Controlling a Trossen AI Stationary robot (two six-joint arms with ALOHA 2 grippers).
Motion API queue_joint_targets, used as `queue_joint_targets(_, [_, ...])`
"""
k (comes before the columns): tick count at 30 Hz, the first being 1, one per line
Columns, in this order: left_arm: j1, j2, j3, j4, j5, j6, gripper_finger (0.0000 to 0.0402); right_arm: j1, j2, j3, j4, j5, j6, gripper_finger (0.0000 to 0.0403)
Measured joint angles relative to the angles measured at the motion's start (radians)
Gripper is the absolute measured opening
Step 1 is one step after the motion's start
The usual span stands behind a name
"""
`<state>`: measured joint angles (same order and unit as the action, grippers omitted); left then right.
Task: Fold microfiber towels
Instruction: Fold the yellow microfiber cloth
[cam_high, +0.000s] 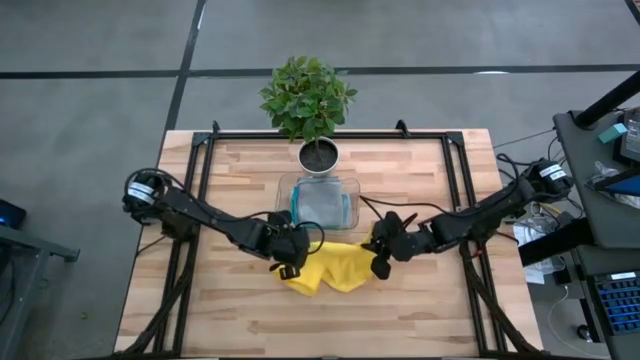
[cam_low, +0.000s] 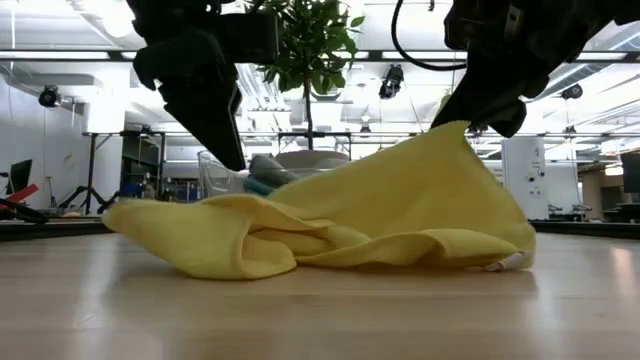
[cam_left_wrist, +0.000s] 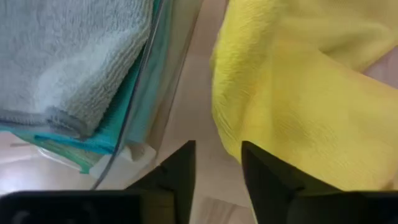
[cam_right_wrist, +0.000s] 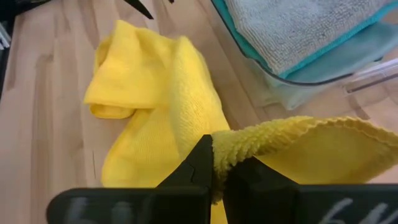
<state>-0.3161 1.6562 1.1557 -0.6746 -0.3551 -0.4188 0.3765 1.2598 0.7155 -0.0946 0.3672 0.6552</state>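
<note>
Yellow towel (cam_high: 330, 270) lies crumpled on the tabletop (cam_high: 230, 320) in front of the clear tray (cam_high: 345, 190). The right pincer (cam_right_wrist: 219, 163) pinches one edge, lifted; the left pincer (cam_left_wrist: 217, 163) stands spread, empty. I think it should catch the opposite corner, then both pull the cloth flat.

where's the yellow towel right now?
In the high view the yellow towel lies crumpled on the table just in front of the clear tray, between the two grippers; the right gripper pinches one edge up.
</note>
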Motion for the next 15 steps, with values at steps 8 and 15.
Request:
queue_joint_targets(8, [-0.034,-0.003,0.039,0.06,0.088,-0.032,0.015,0.0,-0.009,0.0,-0.005,0.0,-0.01,0.0009])
queue_joint_targets(15, [-0.157,0.016,0.028,0.329,0.071,-0.057,0.015,0.0,-0.006,0.0,-0.004,0.001,-0.016,0.0009])
